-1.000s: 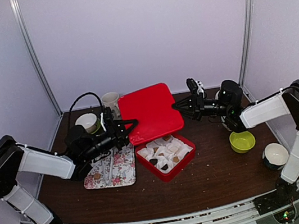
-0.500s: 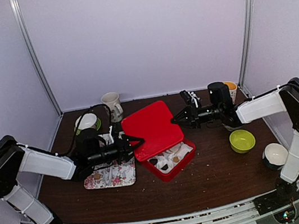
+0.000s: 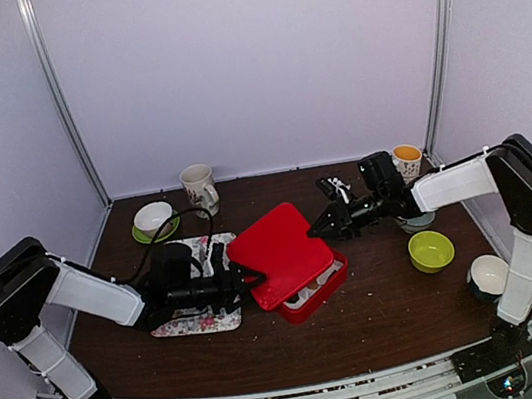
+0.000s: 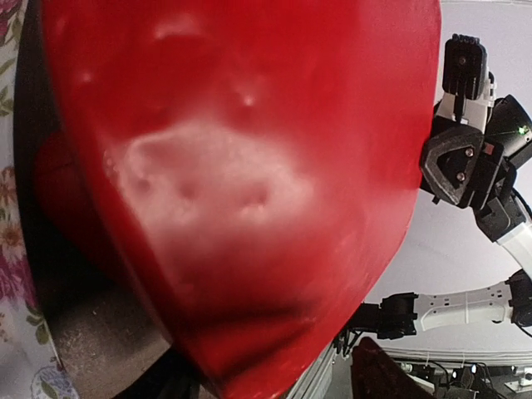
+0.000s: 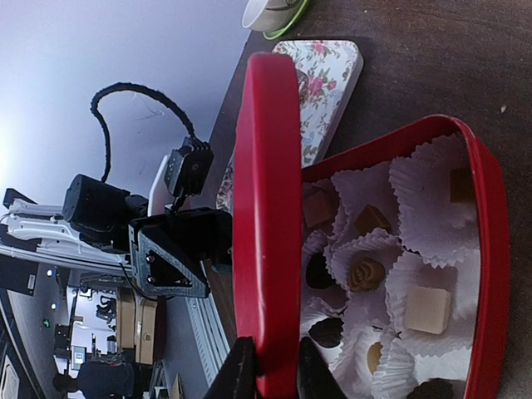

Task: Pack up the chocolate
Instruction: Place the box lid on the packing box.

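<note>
The chocolate (image 5: 366, 273), dark and tan pieces in white paper cups, lies in the open red box (image 5: 490, 249), which also shows in the top view (image 3: 322, 286). A red lid (image 3: 279, 246) hangs tilted over the box and covers most of it. My right gripper (image 5: 274, 376) is shut on the lid's edge (image 5: 266, 199), at its right side in the top view (image 3: 323, 229). My left gripper (image 3: 245, 282) is opening at the lid's left corner. In the left wrist view the lid (image 4: 249, 166) fills the frame and hides the box.
A floral tray (image 3: 196, 319) lies left of the box under my left arm. A white mug (image 3: 199, 183) and a white bowl on a green saucer (image 3: 153, 219) stand behind. An orange-filled cup (image 3: 407, 159), a green bowl (image 3: 431, 250) and a white bowl (image 3: 490, 275) stand right.
The lid has come down from nearly upright to a low tilt over the box. Both grippers moved down with it.
</note>
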